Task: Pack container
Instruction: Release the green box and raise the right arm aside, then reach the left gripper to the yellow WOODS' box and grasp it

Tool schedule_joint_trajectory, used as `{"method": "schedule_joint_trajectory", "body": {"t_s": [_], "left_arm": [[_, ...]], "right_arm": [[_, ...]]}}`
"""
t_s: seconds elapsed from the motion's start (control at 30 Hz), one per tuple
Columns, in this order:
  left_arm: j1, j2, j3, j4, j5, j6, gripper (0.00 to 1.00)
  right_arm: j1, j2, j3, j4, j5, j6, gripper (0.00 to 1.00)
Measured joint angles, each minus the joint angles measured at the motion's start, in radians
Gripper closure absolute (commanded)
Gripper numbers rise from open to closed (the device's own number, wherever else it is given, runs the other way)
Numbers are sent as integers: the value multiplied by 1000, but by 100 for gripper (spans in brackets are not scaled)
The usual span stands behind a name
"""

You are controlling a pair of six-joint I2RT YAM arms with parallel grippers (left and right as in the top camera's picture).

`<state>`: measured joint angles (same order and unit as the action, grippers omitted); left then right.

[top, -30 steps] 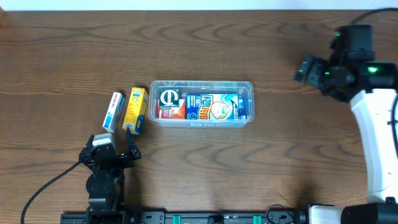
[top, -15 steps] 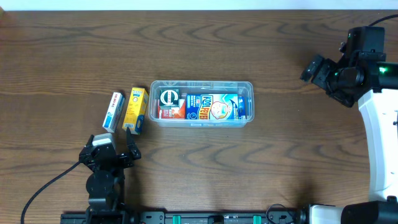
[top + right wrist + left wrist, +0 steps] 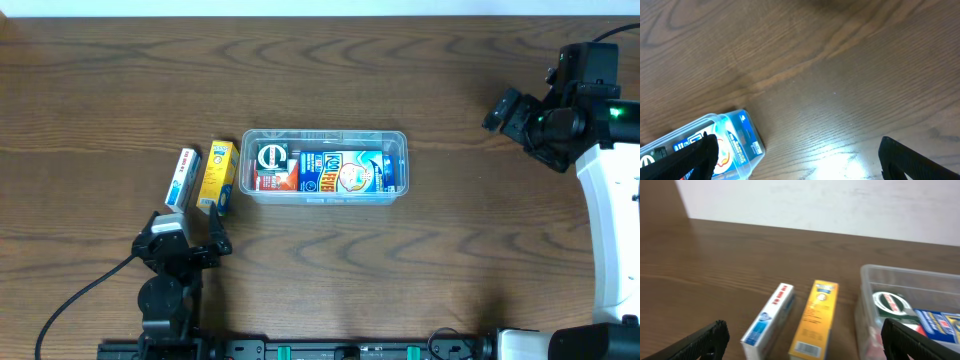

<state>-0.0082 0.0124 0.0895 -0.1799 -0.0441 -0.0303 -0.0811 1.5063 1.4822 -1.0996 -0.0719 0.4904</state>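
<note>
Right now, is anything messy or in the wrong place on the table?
Nothing is spilled or broken. But a white and blue box and a yellow box lie outside the clear tub, just off its left end, both a little slanted. The tub already holds other boxes.

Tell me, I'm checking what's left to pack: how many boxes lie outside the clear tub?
2: a white-and-blue box and a yellow box, side by side just left of the container; none looks hidden.
</note>
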Motion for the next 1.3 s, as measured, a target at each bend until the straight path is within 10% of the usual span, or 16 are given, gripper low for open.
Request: {"method": "schedule_joint_trajectory", "body": {"t_s": [0.27,0.73,1.3], "left_arm": [[0,126,165,-213,40,-19,2],[56,951,940,-465,-37,61,2],[179,1185,1024,-512,-26,143,2]], "right_arm": [[0,0,0,0,0,0,1],[0,0,0,-1,-3,0,1],[0,0,0,-1,-3,0,1]]}}
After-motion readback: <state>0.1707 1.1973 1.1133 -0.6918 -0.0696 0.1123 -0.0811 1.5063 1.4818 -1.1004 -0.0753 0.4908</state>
